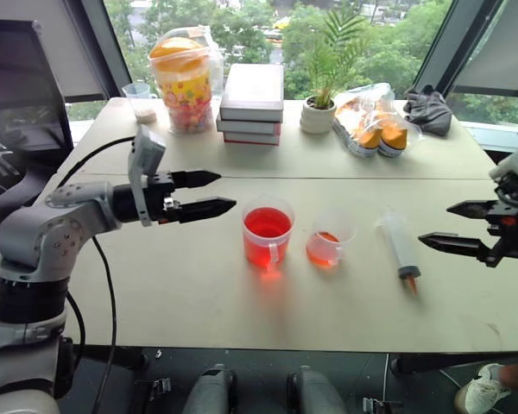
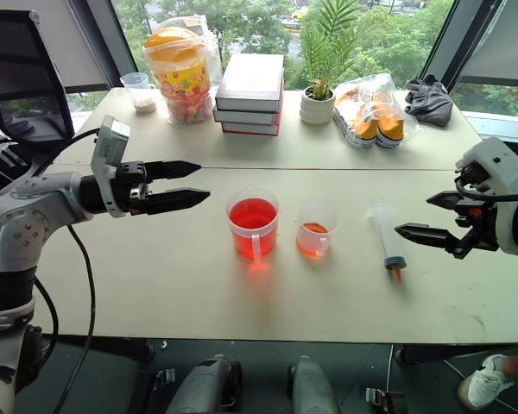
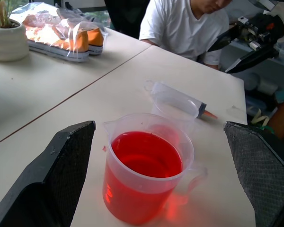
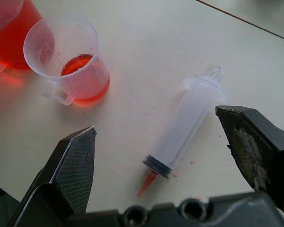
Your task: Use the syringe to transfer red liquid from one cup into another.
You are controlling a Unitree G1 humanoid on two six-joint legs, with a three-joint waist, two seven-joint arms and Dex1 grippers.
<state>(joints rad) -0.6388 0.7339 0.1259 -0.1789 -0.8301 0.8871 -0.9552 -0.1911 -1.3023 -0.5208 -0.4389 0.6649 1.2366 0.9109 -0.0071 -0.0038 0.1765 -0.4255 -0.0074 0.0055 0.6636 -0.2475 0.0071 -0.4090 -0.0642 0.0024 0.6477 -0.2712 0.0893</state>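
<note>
- The big cup (image 1: 267, 235) stood near the middle of the tabletop (image 1: 155, 302), upright, well filled with red liquid (image 1: 267, 223).
- The small cup (image 1: 327, 244) stood just to the right of the big cup, close beside it; whether they touched could not be told. It held a little red liquid low down.
- The syringe (image 1: 398, 246) lay flat on the tabletop to the right of the small cup, apart from it, its orange tip pointing toward the near edge and its plunger end pointing away.
- The left pincer (image 1: 209, 192) hung above the tabletop to the left of the big cup, its fingers pointing toward the cup, spread wide and holding nothing.
- The right pincer (image 1: 440, 226) hung to the right of the syringe, well right of the big cup, fingers spread wide and empty, clear of the syringe.
- Behind the big cup, along the far side, stood a stack of books (image 1: 252, 103), a potted plant (image 1: 320, 108), a snack jar (image 1: 186, 82) and bagged items (image 1: 371, 121).
- A person in a white shirt (image 3: 184, 28) sat beyond the tabletop's right end.
</note>
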